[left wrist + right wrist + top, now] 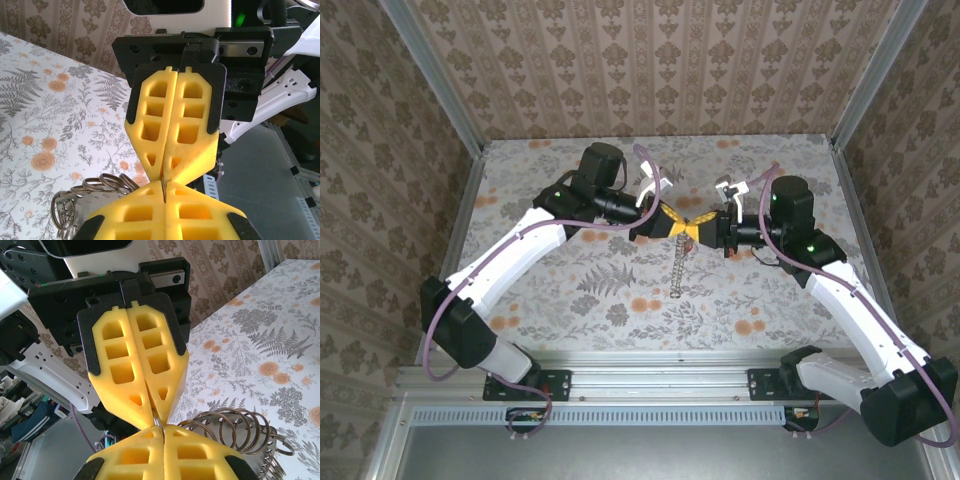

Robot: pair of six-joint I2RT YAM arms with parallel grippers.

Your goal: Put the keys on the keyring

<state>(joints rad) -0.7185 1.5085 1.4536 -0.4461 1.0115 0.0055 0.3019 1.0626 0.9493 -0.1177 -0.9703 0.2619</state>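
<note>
From above, the two arms reach in over the flowered table [570, 290] and meet nose to nose at its middle. The left gripper [680, 227] and right gripper [694, 227] are both pressed closed, tip against tip. The keyring [677, 270] hangs from that meeting point, its silvery coiled chain trailing toward the near rail [660, 385]. The yellow fingers cover the pinch itself. Papered walls [650, 70] stand on three sides.

In the left wrist view, the left gripper [164, 192] lies at the bottom with its pads together. A thin metal sliver rises from their seam into the closed right gripper [164, 172], which blocks most of the view beyond. Wire loops of the keyring [107, 182] curl off to the lower left, above the table.

In the right wrist view, the right gripper [162, 432] is likewise clamped. A fine wire curve runs from it into the closed left gripper [151, 412] opposite. The keyring's coil [235, 427] spreads just beside the fingers on the right.
</note>
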